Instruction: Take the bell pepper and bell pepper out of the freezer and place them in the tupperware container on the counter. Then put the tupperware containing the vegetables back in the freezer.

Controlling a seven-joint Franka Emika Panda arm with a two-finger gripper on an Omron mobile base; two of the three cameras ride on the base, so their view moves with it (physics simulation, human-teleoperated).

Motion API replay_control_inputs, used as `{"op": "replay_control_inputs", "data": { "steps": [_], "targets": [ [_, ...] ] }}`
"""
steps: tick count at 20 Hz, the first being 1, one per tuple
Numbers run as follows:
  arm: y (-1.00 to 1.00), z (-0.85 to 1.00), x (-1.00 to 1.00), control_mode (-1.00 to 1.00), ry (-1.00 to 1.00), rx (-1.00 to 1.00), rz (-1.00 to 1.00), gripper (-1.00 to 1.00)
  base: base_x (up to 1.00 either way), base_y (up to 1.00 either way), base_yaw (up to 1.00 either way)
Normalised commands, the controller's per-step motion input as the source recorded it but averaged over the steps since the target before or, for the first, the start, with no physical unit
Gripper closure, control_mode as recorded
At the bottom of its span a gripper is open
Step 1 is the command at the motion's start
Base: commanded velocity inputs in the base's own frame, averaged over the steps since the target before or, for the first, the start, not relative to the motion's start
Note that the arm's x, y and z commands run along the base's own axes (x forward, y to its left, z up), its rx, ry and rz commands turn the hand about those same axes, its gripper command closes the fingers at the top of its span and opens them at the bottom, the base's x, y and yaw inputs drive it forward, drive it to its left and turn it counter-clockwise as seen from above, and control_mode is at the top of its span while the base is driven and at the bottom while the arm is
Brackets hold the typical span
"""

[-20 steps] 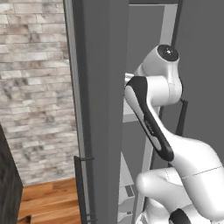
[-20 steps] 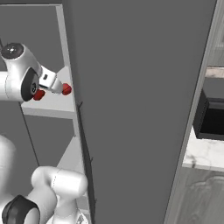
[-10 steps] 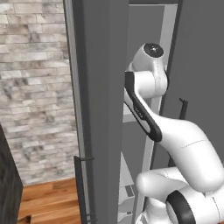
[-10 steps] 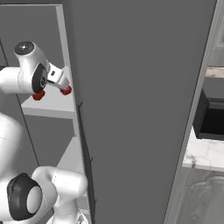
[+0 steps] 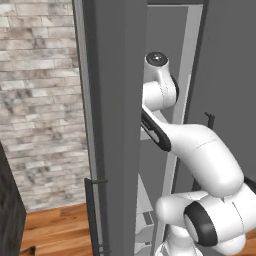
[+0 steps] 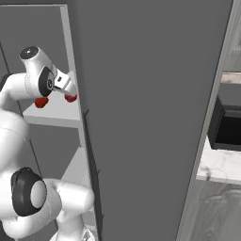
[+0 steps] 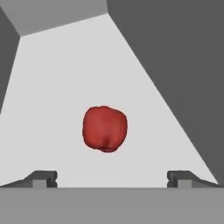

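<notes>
A: Bell pepper [image 7: 105, 128] is seen red and glossy on the pale freezer shelf [image 7: 65, 78], ahead of the fingers [image 7: 112, 178] and between their two dark tips, untouched.

B: Is any writing or brand to be read?

A: No lettering can be made out on the freezer [image 6: 141, 117], on its door, or on the black microwave [image 6: 228, 123].

B: How are the fingers set?

A: They are spread wide, one tip [image 7: 43, 178] on each side of the bell pepper, with nothing pinched between them.

B: What is held by the freezer?

A: In the right base view two red peppers are seen on the shelf [image 6: 56, 110] inside the open freezer: one [image 6: 41, 101] partly hidden beneath the white wrist, the second bell pepper [image 6: 71, 98] just beside it, nearer the shelf's door-side edge. Which of the two is the one before the fingers cannot be told.

B: And beyond the freezer?

A: To the freezer's right the microwave is seen standing on the white marble tabletop [image 6: 219, 164]. To the freezer's left, in the left base view, a brick wall [image 5: 40, 100] and wooden floor [image 5: 55, 230] are seen.
</notes>
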Motion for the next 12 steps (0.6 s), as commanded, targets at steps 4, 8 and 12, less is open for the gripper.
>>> {"op": "replay_control_inputs", "data": {
  "steps": [4,8,12],
  "targets": [
    [0.00,-0.11,0.42,-1.00,0.01,0.00,-0.05,-1.00,0.00,0.00,0.00],
    [0.00,-0.16,0.42,-1.00,0.05,0.00,-0.04,-1.00,0.00,0.00,0.00],
    [0.00,-0.20,0.31,-1.00,0.08,0.00,-0.05,-1.00,0.00,0.00,0.00]
  ]
}}
